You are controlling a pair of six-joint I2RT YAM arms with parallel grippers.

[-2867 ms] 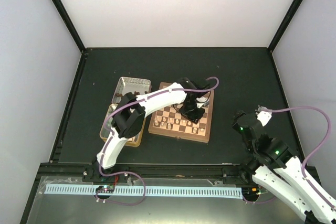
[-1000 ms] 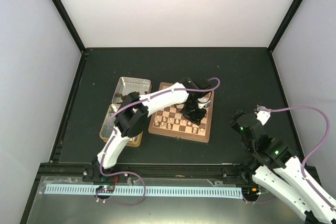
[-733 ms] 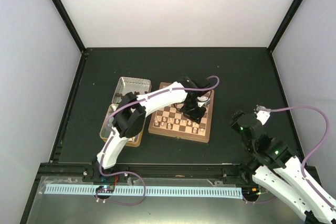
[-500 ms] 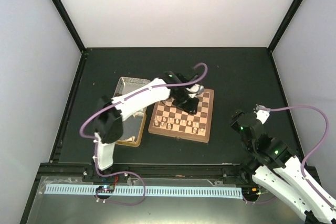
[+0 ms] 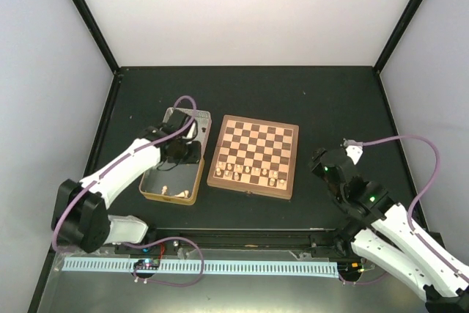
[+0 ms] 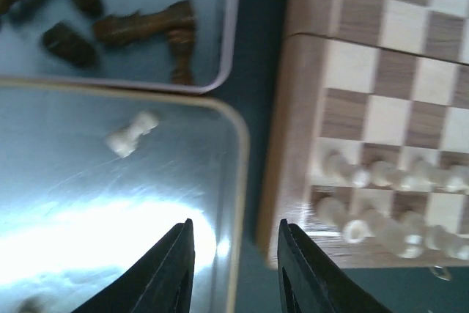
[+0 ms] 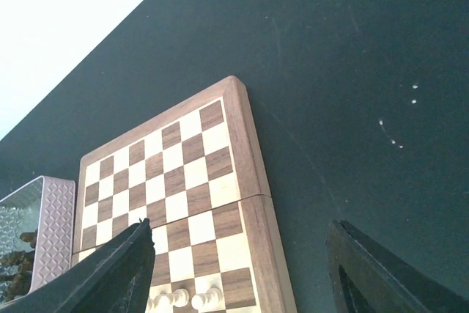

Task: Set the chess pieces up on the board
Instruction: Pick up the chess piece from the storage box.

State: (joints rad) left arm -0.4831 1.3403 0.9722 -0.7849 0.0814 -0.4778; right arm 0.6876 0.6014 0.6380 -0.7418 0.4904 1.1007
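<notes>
Board point(image 5: 253, 153) sits mid-table, pale pieces point(image 6: 358, 229) along its near edge. Left gripper point(image 6: 236, 229) hangs open and empty over the tin point(image 6: 241, 153) just left of it; right gripper point(image 7: 240, 234) is wide open, well right.

- A dark matte worktop point(image 5: 330, 100) carries everything.
- A flat square wooden chessboard point(image 5: 260, 139) with tan and dark brown squares lies near its middle, slightly skewed.
- Two rectangular silver metal tins lie end to end just left of the chessboard, a narrow strip of worktop between: the far tray point(image 5: 187, 111) and the gold-sided near tray point(image 5: 170, 197).
- Tiny pale specks point(image 7: 414, 87) dot the bare surface right of the chessboard.
</notes>
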